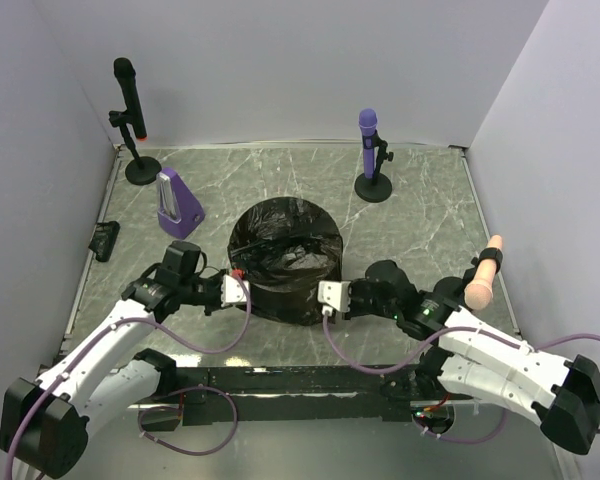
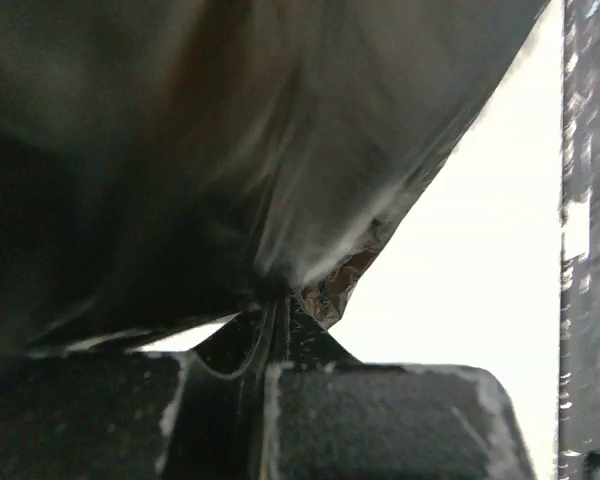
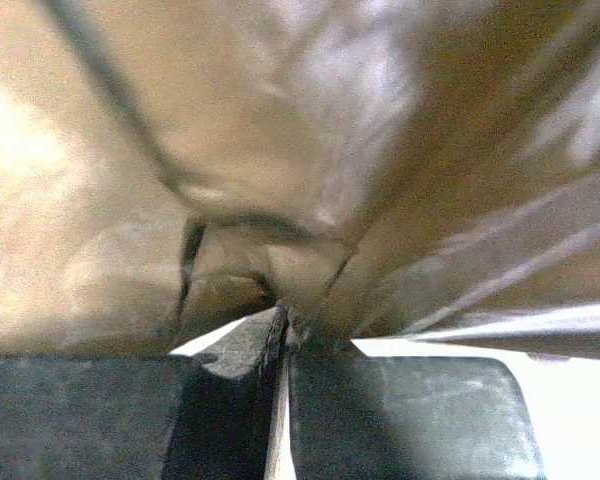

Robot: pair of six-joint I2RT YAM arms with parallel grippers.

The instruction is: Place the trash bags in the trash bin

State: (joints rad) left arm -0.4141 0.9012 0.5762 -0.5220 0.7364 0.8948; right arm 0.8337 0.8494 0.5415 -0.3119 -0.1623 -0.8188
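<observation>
Film is pinched on both sides at once: the left tool is clamped shut on a fold of the thin, glossy black plastic trash bag at its left flank. The right tool is clamped shut on a fold at its right flank. Both wrist views show only a small tuck of film between the closed pads.

The trash bag stands as a round drum near the middle of the tabletop, a little toward the near edge, with a crumpled hollow on top. Its shape suggests it is draped over the round trash bin, but none of the bin's wall shows clearly, so how much film is inside cannot be told.

To do this step well, the two tools should move together and evenly. A pull from one side alone could tip or drag whatever the film covers. The bites are small, so a slow, steady move is safer than a jerk, which could slip or tear the film. Raising the skirt above the top before turning inward should keep it from snagging.

Room is tight on the near side, where both arms crowd the bag. A purple pyramid-shaped metronome stands close off the bag's far-left side. A purple microphone on a black round stand sits toward the far-right corner. A black microphone on a stand fills the far-left corner. A small black object lies at the left edge. A peach-coloured microphone in a black clip rises near the right edge, just beside the right arm. Straight above the bag looks like the freest space.
</observation>
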